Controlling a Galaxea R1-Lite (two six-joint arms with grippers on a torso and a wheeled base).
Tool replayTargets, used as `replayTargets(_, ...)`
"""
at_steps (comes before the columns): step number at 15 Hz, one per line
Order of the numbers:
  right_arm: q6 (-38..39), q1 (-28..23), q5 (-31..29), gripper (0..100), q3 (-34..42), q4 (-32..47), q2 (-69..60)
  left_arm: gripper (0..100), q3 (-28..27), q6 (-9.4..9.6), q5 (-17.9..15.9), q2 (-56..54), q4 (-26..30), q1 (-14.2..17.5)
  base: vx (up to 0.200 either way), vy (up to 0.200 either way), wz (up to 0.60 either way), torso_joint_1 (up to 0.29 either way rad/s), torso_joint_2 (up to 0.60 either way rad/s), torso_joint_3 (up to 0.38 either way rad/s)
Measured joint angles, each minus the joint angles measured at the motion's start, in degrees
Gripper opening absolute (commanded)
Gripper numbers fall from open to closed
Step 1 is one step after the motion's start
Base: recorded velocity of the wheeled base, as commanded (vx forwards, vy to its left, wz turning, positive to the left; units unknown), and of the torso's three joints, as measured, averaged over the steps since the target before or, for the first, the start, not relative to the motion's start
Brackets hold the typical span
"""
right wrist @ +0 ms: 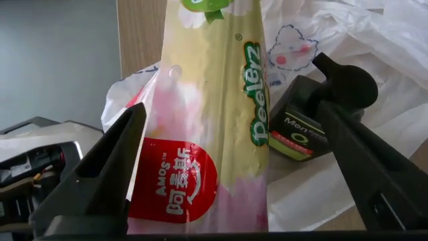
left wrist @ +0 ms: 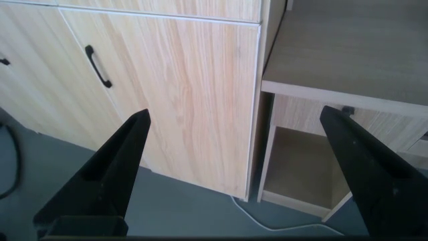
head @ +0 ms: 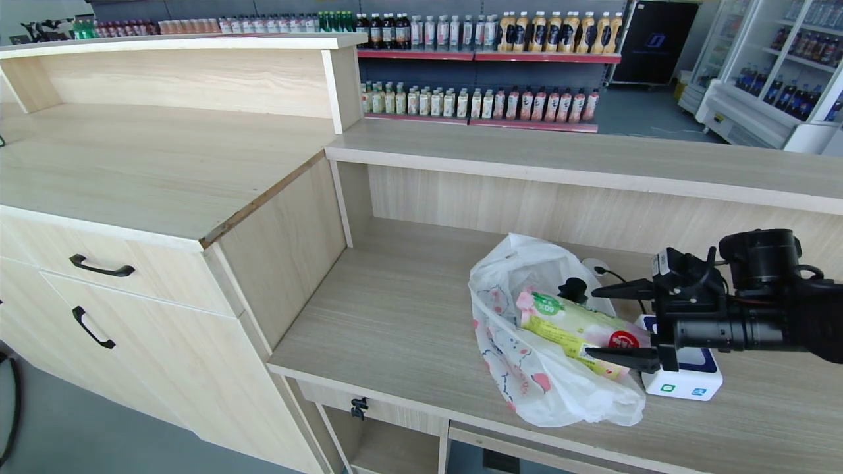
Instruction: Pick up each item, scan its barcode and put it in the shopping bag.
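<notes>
Over the shopping bag (head: 527, 388), right jaws apart around yellow packet (head: 573, 326); left jaws apart

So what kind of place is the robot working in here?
Most likely a convenience store checkout: shelves of bottled drinks, glass-door drink fridges, and a shopping bag on a wooden counter.

Green lettering runs down the packet (right wrist: 214, 100), white characters on its red round label; the bottle (right wrist: 304, 134) has a green-red label; two small signs front the box (head: 688, 387)
</notes>
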Motion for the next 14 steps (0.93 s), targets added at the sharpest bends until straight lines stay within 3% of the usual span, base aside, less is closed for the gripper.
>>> replayTargets(8,8.1,-0.1,0.0,100,-5.3,-0.2,-12.6,100,0.0,-0.02,0.0,0.0,0.0,0.0,0.0,0.0,0.0,0.0,0.0,0.0)
replayTargets(10,9.0,-1.8,-0.4,100,-5.3,-3.3,-17.5,100,0.0,0.02,0.0,0.0,0.0,0.0,0.0,0.0,0.0,0.0,0.0,0.0)
replayTargets(12,9.5,-3.2,-3.9,100,-5.7,-5.9,-20.6,100,0.0,-0.02,0.0,0.0,0.0,0.0,0.0,0.0,-0.6,0.0,0.0,0.005)
replayTargets(14,11.8,-3.3,-11.3,100,-8.8,-6.4,-22.1,100,0.0,-0.02,0.0,0.0,0.0,0.0,0.0,0.0,-0.6,0.002,0.0,0.002)
